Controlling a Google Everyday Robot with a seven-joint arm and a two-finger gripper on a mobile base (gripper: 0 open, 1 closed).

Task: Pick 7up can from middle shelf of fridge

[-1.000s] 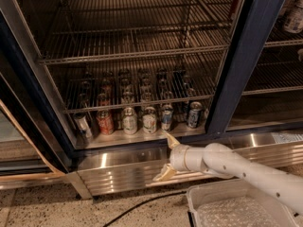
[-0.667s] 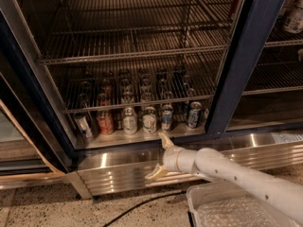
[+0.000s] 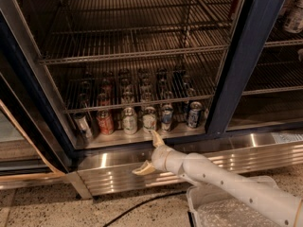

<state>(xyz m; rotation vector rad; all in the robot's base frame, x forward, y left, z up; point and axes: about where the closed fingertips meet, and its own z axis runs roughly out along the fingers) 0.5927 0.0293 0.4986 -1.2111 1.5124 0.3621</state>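
The fridge (image 3: 246,56) has a dark navy frame, and its door stands open. Cans stand in a row at the front of the shiny flat bottom shelf (image 3: 118,140). The 7up can (image 3: 149,119), pale silver-white with green print, stands near the row's middle, next to a similar pale can (image 3: 129,120). A red can (image 3: 105,122) is to the left and blue-and-white cans (image 3: 166,117) to the right. My gripper (image 3: 149,153) is open and empty, in front of the ribbed base panel. Its upper fingertip (image 3: 156,137) is just below the 7up can.
Dark wire racks (image 3: 137,46) fill the compartment above the cans. More cans stand behind the front row. The open glass door (image 3: 19,126) is at the left. A white bin (image 3: 227,212) and a black cable (image 3: 142,207) lie on the speckled floor below my arm.
My gripper has moved left along the base panel and now sits under the 7up can. The cans have not moved.
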